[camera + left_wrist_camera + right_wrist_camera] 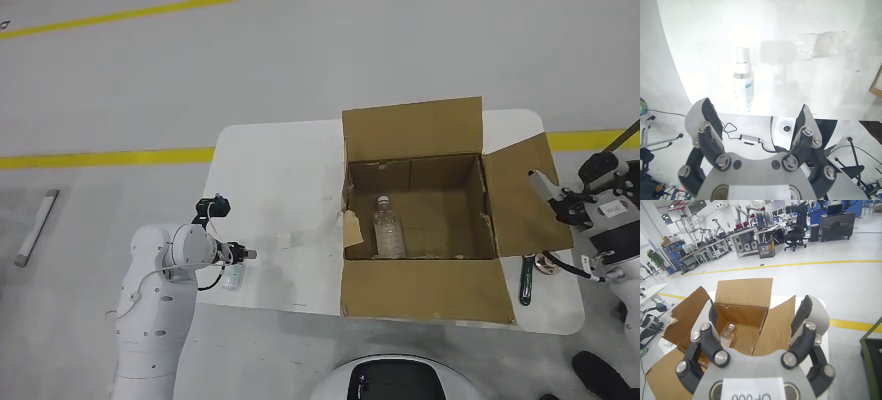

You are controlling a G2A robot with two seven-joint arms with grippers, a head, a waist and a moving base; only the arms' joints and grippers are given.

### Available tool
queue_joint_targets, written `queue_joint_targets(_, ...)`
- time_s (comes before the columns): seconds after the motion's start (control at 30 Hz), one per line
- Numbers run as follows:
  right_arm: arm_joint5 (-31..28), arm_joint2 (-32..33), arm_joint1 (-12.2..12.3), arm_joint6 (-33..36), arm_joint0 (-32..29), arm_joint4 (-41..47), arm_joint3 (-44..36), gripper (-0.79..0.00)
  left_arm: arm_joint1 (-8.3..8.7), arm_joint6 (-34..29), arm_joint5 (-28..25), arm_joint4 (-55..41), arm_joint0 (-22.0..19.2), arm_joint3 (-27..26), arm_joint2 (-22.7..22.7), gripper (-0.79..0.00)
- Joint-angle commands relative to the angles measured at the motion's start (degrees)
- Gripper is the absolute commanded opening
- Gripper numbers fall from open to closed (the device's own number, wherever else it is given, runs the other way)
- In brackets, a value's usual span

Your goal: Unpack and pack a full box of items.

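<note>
An open cardboard box (410, 130) on the worktop (280, 190) held a clear bottle (388, 228) lying flat. A spray bottle (743, 81) lay at the worktop's edge near the left hand (755, 106), which gaped wide and empty, as did the right hand (759, 303).

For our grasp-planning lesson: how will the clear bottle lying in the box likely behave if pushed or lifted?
The bottle lies on its side on the box floor, so a sideways push would probably roll it. It looks clear and empty, so likely light. Its thin-looking plastic may dent or slip under tight jaws.
</note>
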Motion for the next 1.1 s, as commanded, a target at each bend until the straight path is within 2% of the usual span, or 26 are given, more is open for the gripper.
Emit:
queue_joint_targets(0.0, 0.12, -0.3, 0.0, 0.11, 0.2, -0.16, -0.06, 0.0, 0.0, 0.0, 0.0, 0.0, 0.0, 0.0, 0.0, 0.0)
queue_joint_targets(0.23, 0.08, -1.09, 0.03, 0.28, 0.7, -1.02, -0.58, 0.0, 0.0, 0.0, 0.0, 0.0, 0.0, 0.0, 0.0, 0.0)
queue_joint_targets(0.3, 0.03, -0.95, 0.06, 0.29, 0.89, -1.18, -0.52, 0.0, 0.04, 1.69, -0.39, 0.1, 0.71, 0.33, 0.04, 0.0)
queue_joint_targets(0.47, 0.13, -0.58, 0.07, 0.34, 0.89, -1.02, -0.42, 0.0, 0.36, 0.76, -0.52, -4.02, -0.87, 3.54, -2.4, 0.0)
queue_joint_targets(0.57, 0.06, -0.45, 0.07, 0.19, 0.62, -1.09, -0.3, 0.0, 0.5, 0.0, -0.91, -7.39, -2.32, 7.18, -2.91, 0.0)
queue_joint_targets(0.73, 0.04, -0.17, 0.07, 0.05, 0.49, -0.87, -0.38, 0.0, 0.65, 0.38, -2.05, -4.56, -4.91, 12.54, -0.2, 0.0)
queue_joint_targets(0.8, 0.04, -0.14, 0.07, 0.06, 0.47, -0.85, -0.4, 0.0, 0.67, 0.33, -4.11, -2.1, -5.56, 13.92, 1.71, 0.0)
queue_joint_targets(1.07, -0.08, 0.02, 0.06, 0.01, 0.13, -0.16, -0.35, 0.0, 0.32, 1.97, -2.37, -3.34, -7.92, 19.97, 3.47, 0.0)
